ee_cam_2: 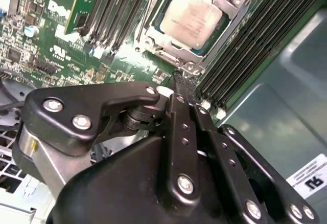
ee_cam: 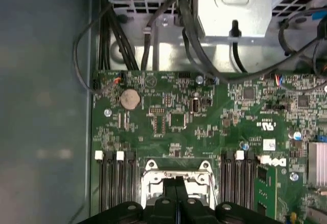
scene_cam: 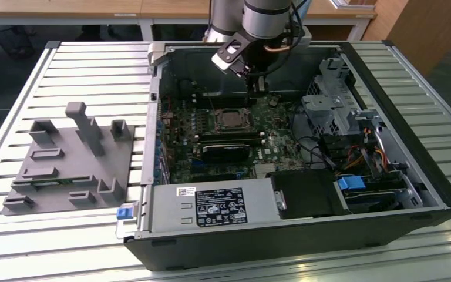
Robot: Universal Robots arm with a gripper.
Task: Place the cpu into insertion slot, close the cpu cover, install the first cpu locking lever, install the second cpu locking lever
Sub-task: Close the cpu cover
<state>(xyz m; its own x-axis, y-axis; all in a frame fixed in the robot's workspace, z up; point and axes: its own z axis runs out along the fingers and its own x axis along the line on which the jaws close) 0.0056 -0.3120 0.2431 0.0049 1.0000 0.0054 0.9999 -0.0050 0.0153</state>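
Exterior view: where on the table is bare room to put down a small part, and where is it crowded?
Bare slats of the table lie beyond the grey fixture, beside the computer case, and in front of the fixture. Crowded: inside the case, where the gripper hangs by the cpu.

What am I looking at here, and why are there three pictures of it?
A robot arm reaches into an open computer case lying on a slatted table. One camera stands off the arm and takes in all of this. On the exterior view's left, beside the case, sits a grey holder. The other two cameras ride on the arm's wrist and look past its gripper, the black two-fingered hand, at the green board. The gripper is shut and holds nothing. Just past its tip, the cpu sits in its metal-framed slot.
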